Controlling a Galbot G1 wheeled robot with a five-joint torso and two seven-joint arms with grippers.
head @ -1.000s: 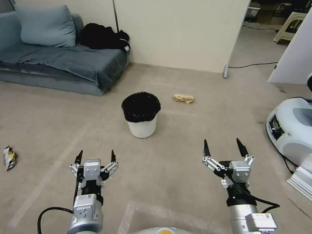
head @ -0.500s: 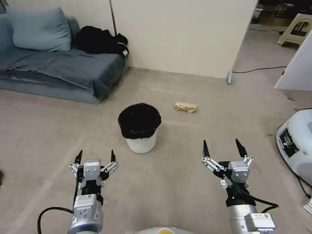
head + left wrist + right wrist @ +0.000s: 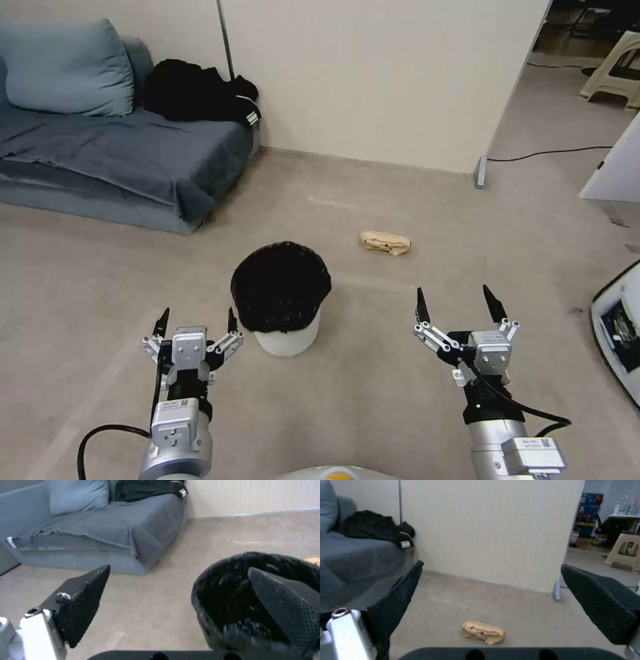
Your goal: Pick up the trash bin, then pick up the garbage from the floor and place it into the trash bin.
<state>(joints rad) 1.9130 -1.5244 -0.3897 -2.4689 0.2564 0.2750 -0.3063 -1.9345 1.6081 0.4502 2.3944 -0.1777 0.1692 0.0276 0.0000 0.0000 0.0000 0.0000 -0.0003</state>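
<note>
Black, cross-hatched pads tip both sets of jaws, and both sets stand spread wide with nothing between them. The left gripper [image 3: 196, 319] hovers high over the beige floor [image 3: 373, 373] with its inner fingertip just beside the near rim of the trash bin [image 3: 283, 297]. The right gripper [image 3: 459, 304] hangs at about the same height, well apart from the bin on its other side.

The bin is a small, round, slightly tapered white plastic pail standing upright on the floor. A glossy black plastic bag liner is bunched thickly over its rim and hides most of the white wall. In the left wrist view the liner's crinkled mouth [image 3: 246, 597] sits partly behind one finger pad. Whether anything lies inside cannot be told.

Beyond the bin and toward the robot's right lies a tan crumpled paper wad [image 3: 385, 242], alone on the floor and near the cream ribbed wall panel [image 3: 373, 73]. The right wrist view has the wad [image 3: 483, 632] framed between that arm's open jaws, though far off. Farther back on the left stands a blue-grey fabric sofa [image 3: 113, 153] with a black garment [image 3: 200, 93] heaped on it.

As I judge it, no part of the task is done. The bin is not yet lifted and the wad is not yet collected, so both the grasp and the tidying remain.
</note>
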